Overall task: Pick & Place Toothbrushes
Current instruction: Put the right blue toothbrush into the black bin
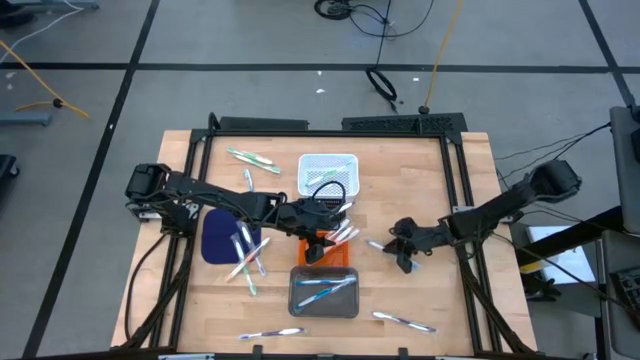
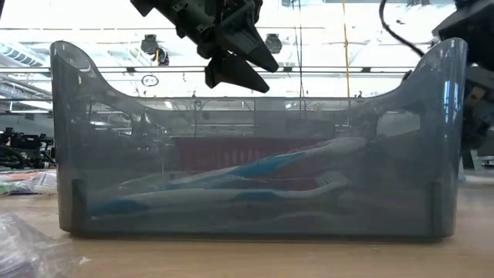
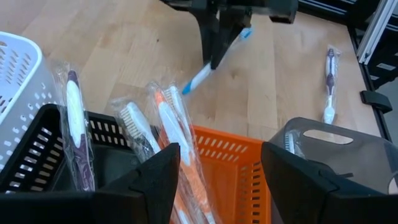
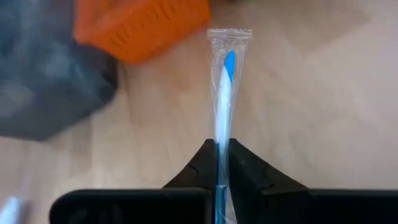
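the right gripper (image 4: pixel 222 152) was clamped on a wrapped toothbrush (image 4: pixel 224 93) with a blue and white handle, its two dark fingers pressed together on the clear wrapper while the rest of the brush stuck out ahead of them over bare wood. in the overhead picture this gripper (image 1: pixel 403 250) sat right of centre on the wooden table (image 1: pixel 470 200), with the brush's pale end showing just to its left.

the left gripper (image 1: pixel 318 240) was near the middle of the overhead picture, its fingers spread apart and empty above an orange basket (image 1: pixel 335 255). in its own wrist picture, several wrapped brushes leaned up out of the orange basket (image 3: pixel 230 155) between the two fingers (image 3: pixel 155 180), and a black basket (image 3: pixel 37 168) at lower left held one with a purple handle (image 3: pixel 73 118).

a white basket (image 1: pixel 325 172) stood above centre in the overhead picture. a grey translucent bin (image 1: pixel 322 292) lay below centre with blue brushes inside; the table-level picture showed them lying at a slant in the bin, their right ends raised.

a dark blue mat (image 1: pixel 215 235) lay left of centre. loose brushes were scattered around it: a few (image 1: pixel 248 255) on and beside the mat, green ones (image 1: pixel 250 160) to the upper left, one (image 1: pixel 270 333) at the bottom edge and one (image 1: pixel 403 321) at the lower right.
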